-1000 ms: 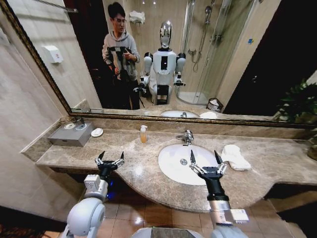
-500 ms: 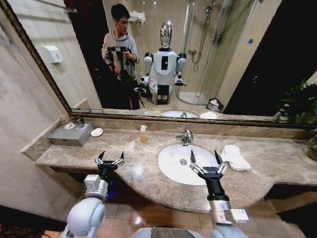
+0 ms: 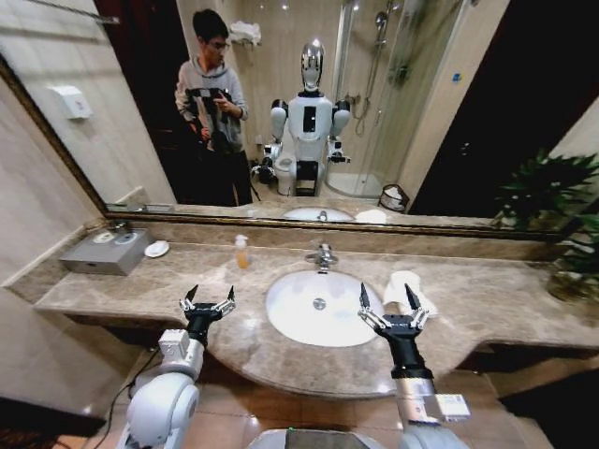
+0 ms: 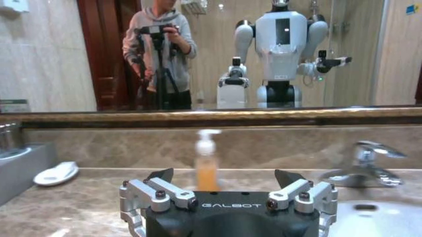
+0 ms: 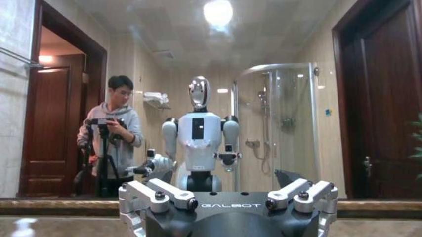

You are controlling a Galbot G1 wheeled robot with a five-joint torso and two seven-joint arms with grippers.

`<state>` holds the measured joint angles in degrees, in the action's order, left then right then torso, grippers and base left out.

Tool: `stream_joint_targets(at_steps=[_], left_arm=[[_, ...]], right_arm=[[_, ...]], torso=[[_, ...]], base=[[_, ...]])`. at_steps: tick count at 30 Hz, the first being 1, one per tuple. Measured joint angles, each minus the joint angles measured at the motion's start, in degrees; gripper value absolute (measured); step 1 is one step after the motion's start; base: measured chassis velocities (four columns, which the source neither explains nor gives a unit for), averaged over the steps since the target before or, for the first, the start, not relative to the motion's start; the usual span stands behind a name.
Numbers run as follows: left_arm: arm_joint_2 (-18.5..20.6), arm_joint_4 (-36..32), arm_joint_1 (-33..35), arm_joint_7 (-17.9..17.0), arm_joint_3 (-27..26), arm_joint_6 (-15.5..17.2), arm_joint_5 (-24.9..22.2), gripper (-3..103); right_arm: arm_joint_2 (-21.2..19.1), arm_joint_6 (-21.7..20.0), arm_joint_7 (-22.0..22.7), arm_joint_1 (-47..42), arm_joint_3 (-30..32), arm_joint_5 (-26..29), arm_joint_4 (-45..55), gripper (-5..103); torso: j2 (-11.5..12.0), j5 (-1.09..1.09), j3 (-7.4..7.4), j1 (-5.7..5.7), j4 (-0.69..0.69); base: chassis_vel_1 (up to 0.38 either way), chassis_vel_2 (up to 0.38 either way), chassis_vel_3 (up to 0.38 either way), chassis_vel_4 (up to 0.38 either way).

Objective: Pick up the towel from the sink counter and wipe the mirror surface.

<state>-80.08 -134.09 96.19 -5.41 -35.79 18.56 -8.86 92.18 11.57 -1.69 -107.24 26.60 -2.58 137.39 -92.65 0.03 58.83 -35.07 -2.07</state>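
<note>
The white towel [image 3: 403, 286] lies folded on the sink counter [image 3: 487, 301], just right of the white basin [image 3: 314, 307]. My right gripper [image 3: 387, 295] hovers open over the counter's front edge, its fingertips just short of the towel and partly covering it. Left of the basin, my left gripper [image 3: 211, 297] hangs open with nothing in it. The mirror [image 3: 309, 112] spans the wall behind the counter and reflects me and a person with a camera. The wrist views show each gripper open toward the mirror: the left gripper [image 4: 224, 177] and the right gripper [image 5: 224, 190].
A chrome faucet [image 3: 323, 254] stands behind the basin. An orange soap bottle [image 3: 242, 251], a small white dish [image 3: 156, 249] and a grey box [image 3: 105, 251] sit on the counter's left part. A potted plant [image 3: 562, 243] stands at the far right.
The whole head view has shifted left, so the camera has turned right. Both grippers keep their places in the view and stay open. The towel now lies straight beyond the right gripper.
</note>
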Motion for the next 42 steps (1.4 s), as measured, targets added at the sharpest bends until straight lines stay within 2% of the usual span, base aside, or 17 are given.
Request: stream_joint_targets(at_steps=[1, 3, 4, 5, 10, 12, 17, 25, 42], left_arm=[[0.00, 0.00, 0.00, 0.00, 0.00, 0.00, 0.00, 100], [0.01, 0.00, 0.00, 0.00, 0.00, 0.00, 0.00, 100], [0.00, 0.00, 0.00, 0.00, 0.01, 0.00, 0.00, 100], [-0.01, 0.00, 0.00, 0.01, 0.01, 0.00, 0.00, 100], [-0.01, 0.00, -0.01, 0.01, 0.02, 0.00, 0.00, 100], [-0.01, 0.00, 0.00, 0.01, 0.01, 0.00, 0.00, 100], [0.02, 0.00, 0.00, 0.00, -0.01, 0.00, 0.00, 100], [0.01, 0.00, -0.01, 0.00, -0.02, 0.00, 0.00, 100], [-0.01, 0.00, -0.01, 0.00, 0.01, 0.00, 0.00, 100]], right_arm=[[-0.01, 0.00, 0.00, 0.00, 0.00, 0.00, 0.00, 100], [-0.01, 0.00, 0.00, -0.01, 0.00, 0.01, 0.00, 100], [-0.01, 0.00, 0.01, 0.00, 0.01, 0.01, 0.00, 100], [-0.04, 0.00, 0.02, 0.00, 0.03, 0.02, 0.00, 100], [-0.04, 0.00, 0.03, 0.00, 0.05, 0.03, 0.00, 100], [-0.04, 0.00, 0.03, 0.00, 0.04, 0.03, 0.00, 100], [-0.03, 0.00, 0.02, 0.00, 0.00, 0.04, 0.00, 100], [-0.03, 0.00, 0.02, 0.00, -0.02, 0.04, 0.00, 100], [-0.06, 0.00, 0.02, 0.00, 0.04, 0.04, 0.00, 100]], torso=[[-0.01, -0.02, -0.01, 0.01, -0.02], [0.00, -0.06, 0.00, 0.01, 0.01], [0.00, -0.05, 0.00, -0.01, 0.01], [0.00, 0.06, 0.00, -0.01, -0.01], [0.00, -0.01, 0.00, -0.01, 0.01], [0.00, -0.02, 0.00, 0.00, -0.02], [-0.01, -0.04, -0.01, 0.01, 0.02], [0.00, -0.04, 0.00, -0.01, 0.00], [0.00, 0.01, 0.00, -0.01, 0.00]], base=[[-0.329, -0.298, 0.331, 0.302], [-0.329, -0.290, 0.311, 0.330], [-0.318, -0.290, 0.311, 0.290], [-0.318, -0.242, 0.262, 0.290], [-0.135, -0.167, 0.177, 0.101], [-0.012, -0.016, 0.030, 0.011], [0.067, 0.041, -0.055, -0.023], [0.027, 0.024, -0.030, -0.021], [-0.107, -0.099, 0.092, 0.111]])
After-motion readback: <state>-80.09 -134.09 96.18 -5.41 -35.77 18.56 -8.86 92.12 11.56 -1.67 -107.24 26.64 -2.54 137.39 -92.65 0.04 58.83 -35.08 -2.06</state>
